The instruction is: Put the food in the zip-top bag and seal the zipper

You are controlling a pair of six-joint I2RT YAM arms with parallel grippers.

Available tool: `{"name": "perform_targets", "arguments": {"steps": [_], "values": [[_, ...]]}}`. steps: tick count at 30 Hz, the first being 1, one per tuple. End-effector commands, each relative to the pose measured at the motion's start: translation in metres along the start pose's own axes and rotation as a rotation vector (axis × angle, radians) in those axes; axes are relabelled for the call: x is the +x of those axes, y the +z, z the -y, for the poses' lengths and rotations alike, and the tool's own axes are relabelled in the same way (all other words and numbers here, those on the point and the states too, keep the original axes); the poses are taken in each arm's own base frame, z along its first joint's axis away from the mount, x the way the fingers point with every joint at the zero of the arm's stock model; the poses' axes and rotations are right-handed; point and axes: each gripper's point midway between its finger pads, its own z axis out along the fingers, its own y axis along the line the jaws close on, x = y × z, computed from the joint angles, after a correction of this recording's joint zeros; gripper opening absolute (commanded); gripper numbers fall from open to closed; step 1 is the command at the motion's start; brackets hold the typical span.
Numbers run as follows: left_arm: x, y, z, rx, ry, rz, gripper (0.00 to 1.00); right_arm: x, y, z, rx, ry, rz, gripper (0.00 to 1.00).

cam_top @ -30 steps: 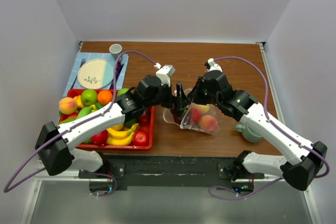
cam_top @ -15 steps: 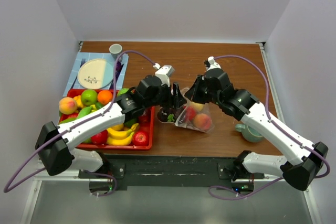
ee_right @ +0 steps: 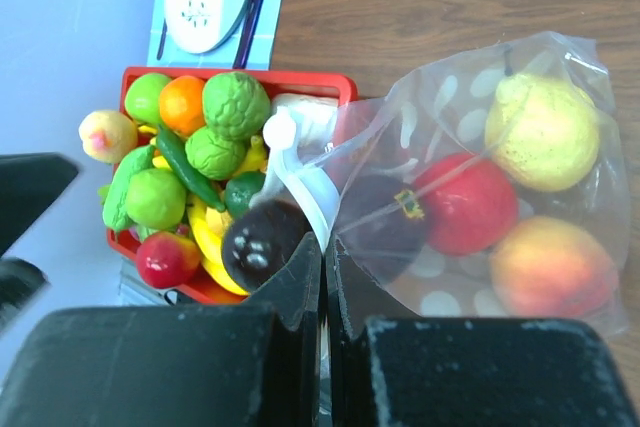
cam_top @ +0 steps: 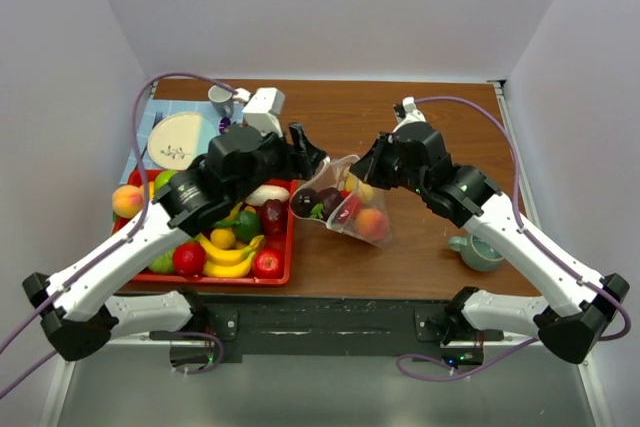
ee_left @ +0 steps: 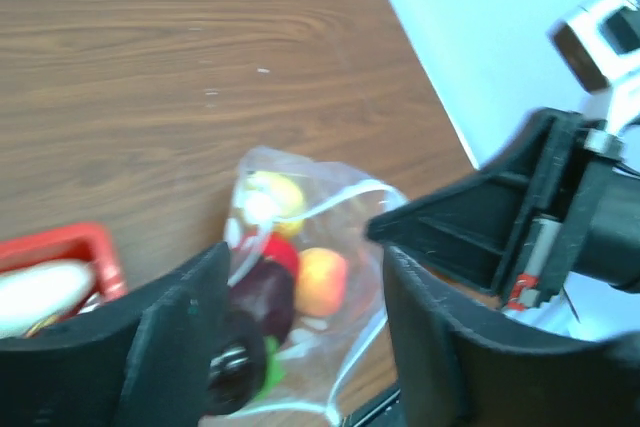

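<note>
The clear polka-dot zip-top bag [cam_top: 348,209] hangs above the table with its mouth facing left. It holds a yellow fruit [ee_right: 540,132], a red apple [ee_right: 465,202], a peach [ee_right: 550,267] and a dark plum [ee_right: 385,232]. Another dark plum [cam_top: 304,203] sits at the mouth. My right gripper [cam_top: 366,173] is shut on the bag's mouth edge [ee_right: 322,247], beside the pale zipper strip [ee_right: 318,192]. My left gripper [cam_top: 308,150] is open and empty, above and left of the bag. Its wrist view shows the bag [ee_left: 300,247] between its fingers [ee_left: 180,337].
A red tray [cam_top: 290,247] of fruit and vegetables lies left of the bag. A white plate [cam_top: 180,139] on a blue mat and a grey cup [cam_top: 220,97] stand at the back left. A teal mug [cam_top: 478,252] stands right of the bag.
My left gripper has drawn back up and to the left, away from the bag's mouth. The bag has shifted slightly left in my right gripper's hold.
</note>
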Motion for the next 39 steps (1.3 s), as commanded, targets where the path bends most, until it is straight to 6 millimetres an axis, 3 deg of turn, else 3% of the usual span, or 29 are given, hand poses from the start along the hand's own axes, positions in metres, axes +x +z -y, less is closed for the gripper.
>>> {"name": "perform_targets", "arguments": {"steps": [1,7,15,21,27,32,39], "values": [[0.014,-0.017,-0.058,-0.248,0.009,-0.010,0.60,-0.023,-0.014,-0.026,-0.091,0.036,0.067,0.00],[0.044,-0.025,-0.078,-0.271,-0.001,-0.063,0.55,-0.025,-0.019,-0.033,-0.122,0.045,0.070,0.00],[0.082,-0.011,-0.061,-0.088,0.003,-0.125,0.58,-0.025,-0.026,-0.043,-0.178,0.056,0.058,0.00],[0.091,0.002,-0.061,-0.076,0.016,-0.138,0.59,-0.023,-0.026,-0.045,-0.190,0.064,0.051,0.00],[0.095,0.015,-0.045,0.003,0.010,-0.151,0.59,-0.024,-0.026,-0.048,-0.201,0.064,0.051,0.00],[0.097,0.015,-0.040,0.035,-0.003,-0.151,0.59,-0.022,-0.024,-0.046,-0.194,0.064,0.045,0.00],[0.111,0.022,-0.062,-0.071,-0.006,-0.176,0.54,-0.023,-0.024,-0.049,-0.204,0.070,0.049,0.00]]}}
